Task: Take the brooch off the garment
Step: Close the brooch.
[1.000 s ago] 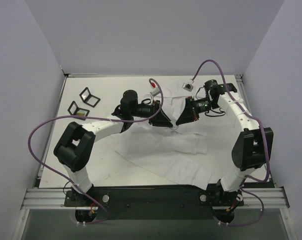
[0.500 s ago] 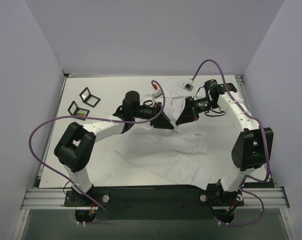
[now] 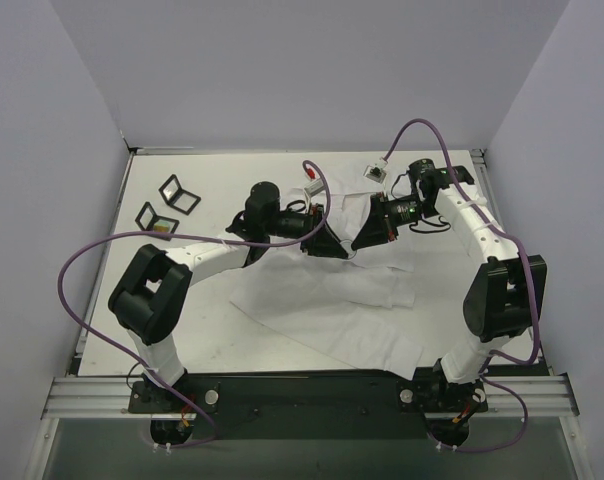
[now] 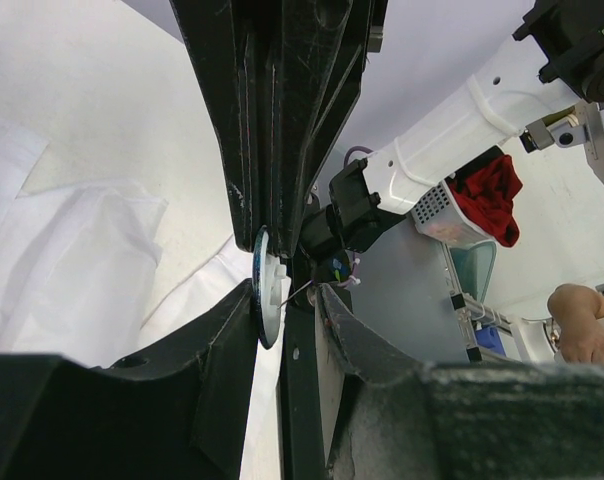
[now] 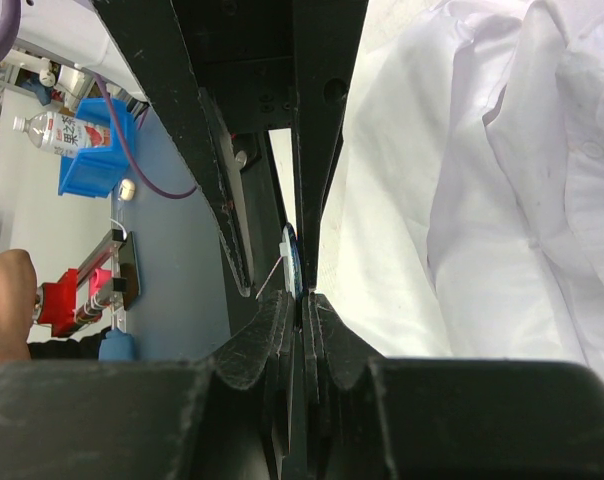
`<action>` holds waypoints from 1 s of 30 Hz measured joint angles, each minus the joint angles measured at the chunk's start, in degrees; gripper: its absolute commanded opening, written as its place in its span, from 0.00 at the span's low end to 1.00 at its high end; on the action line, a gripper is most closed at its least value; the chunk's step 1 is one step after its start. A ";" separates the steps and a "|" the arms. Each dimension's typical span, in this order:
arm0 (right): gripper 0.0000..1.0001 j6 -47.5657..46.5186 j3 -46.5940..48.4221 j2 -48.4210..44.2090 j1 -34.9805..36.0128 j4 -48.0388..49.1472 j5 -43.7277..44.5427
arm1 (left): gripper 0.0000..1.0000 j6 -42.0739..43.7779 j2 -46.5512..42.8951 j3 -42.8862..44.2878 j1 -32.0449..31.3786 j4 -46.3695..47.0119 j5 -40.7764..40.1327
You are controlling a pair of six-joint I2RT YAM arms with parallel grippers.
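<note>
The garment (image 3: 332, 300), a large white shirt, lies crumpled across the middle of the table. Both grippers meet tip to tip above its far part. The brooch (image 4: 265, 290) is a small disc with a blue rim and a white back, and a thin pin sticks out of it. My left gripper (image 4: 287, 290) is part open around it, the disc flat against one finger. My right gripper (image 5: 302, 297) is shut, its tips pinching the lower rim of the brooch (image 5: 294, 260). In the top view the brooch shows between the left gripper (image 3: 338, 250) and right gripper (image 3: 358, 244). White garment fabric (image 5: 462, 200) lies on the table below the right fingers.
Two black-framed folded cards (image 3: 179, 193) (image 3: 157, 215) lie at the far left of the table. A small white and red item (image 3: 309, 178) and a small white box (image 3: 379, 170) sit behind the grippers. Purple cables loop over both arms.
The left arm shifted a little to the right and toward the right gripper early in the second. Since then both arms have held still.
</note>
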 measured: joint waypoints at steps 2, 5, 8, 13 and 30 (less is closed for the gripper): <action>0.00 0.00 -0.02 0.00 0.00 0.02 0.00 | 0.38 -0.28 0.00 0.00 0.13 0.39 0.00; 0.00 0.00 -0.02 0.00 0.00 0.00 0.00 | 0.38 -0.46 0.00 0.00 0.24 0.76 0.00; 0.00 0.00 0.00 0.00 0.00 0.02 0.00 | 0.38 -0.37 0.00 0.00 0.24 0.66 -0.04; 0.00 0.00 0.00 0.00 0.00 0.02 0.02 | 0.35 -0.15 0.00 0.00 0.24 0.52 -0.44; 0.00 -0.02 0.00 0.00 0.17 0.02 0.63 | 0.33 0.92 0.00 0.00 0.24 -1.84 -1.55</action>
